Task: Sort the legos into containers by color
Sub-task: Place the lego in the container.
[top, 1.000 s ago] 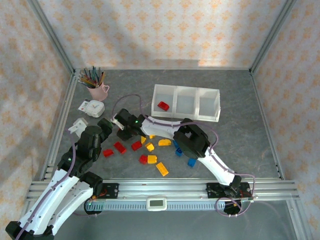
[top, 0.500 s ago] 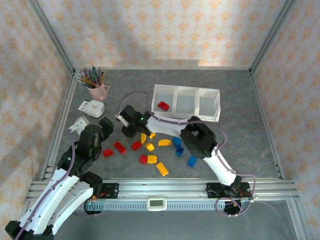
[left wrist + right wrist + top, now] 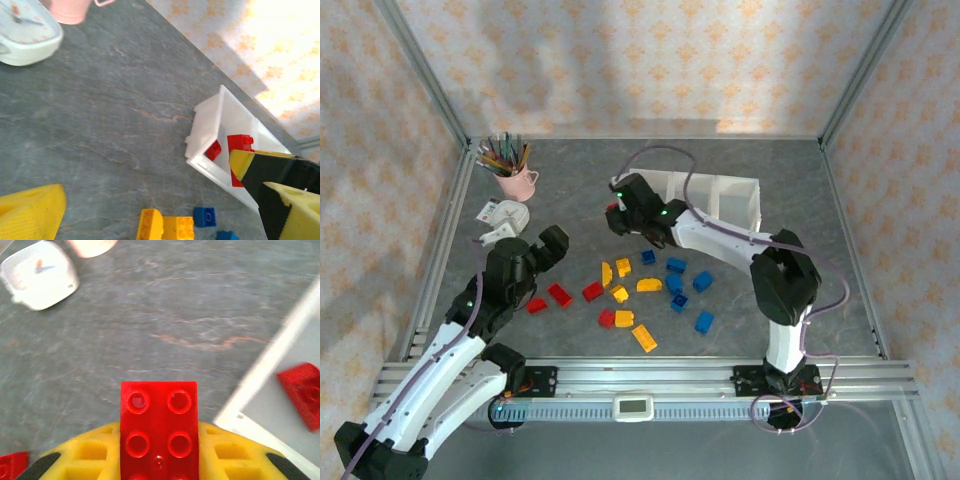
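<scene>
Right pincer (image 3: 613, 213), newly beside containers (image 3: 738, 232), tight on red lego (image 3: 159, 430)

Loose legos (image 3: 620, 294) on table (image 3: 800, 290) before containers (image 3: 738, 225), mug (image 3: 517, 183) far left

- The containers (image 3: 740, 215), three joined white translucent bins, are standing upright in a row.
- A red brick (image 3: 159, 430) is being held studs-up just beside the left-end bin's corner.
- Another red brick (image 3: 213, 149) is lying inside that bin.
- Loose legos (image 3: 649, 285), red, yellow and blue, are lying scattered near the tray.
</scene>
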`<action>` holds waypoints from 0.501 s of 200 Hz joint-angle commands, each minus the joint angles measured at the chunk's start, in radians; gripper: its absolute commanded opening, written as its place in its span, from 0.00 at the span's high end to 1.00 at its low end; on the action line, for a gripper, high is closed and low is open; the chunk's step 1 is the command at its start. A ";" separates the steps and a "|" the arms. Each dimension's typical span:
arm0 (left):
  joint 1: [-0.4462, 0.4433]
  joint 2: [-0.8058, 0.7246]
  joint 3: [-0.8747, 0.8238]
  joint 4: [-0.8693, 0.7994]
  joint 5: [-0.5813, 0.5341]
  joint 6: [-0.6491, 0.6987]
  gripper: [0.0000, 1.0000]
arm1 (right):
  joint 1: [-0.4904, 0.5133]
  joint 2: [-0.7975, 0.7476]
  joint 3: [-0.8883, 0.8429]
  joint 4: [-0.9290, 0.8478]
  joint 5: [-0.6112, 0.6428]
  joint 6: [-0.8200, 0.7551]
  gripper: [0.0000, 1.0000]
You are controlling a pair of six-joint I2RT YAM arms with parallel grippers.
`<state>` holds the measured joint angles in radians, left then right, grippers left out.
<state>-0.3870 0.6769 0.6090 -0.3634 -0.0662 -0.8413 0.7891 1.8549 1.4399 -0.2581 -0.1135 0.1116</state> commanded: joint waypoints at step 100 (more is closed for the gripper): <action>-0.076 0.237 0.005 0.306 0.062 0.011 0.01 | -0.182 0.215 0.217 -0.045 0.183 0.083 0.61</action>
<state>-0.4568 0.9028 0.5865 -0.1070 0.0006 -0.8398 0.6075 2.0212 1.5742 -0.2581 0.0116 0.2085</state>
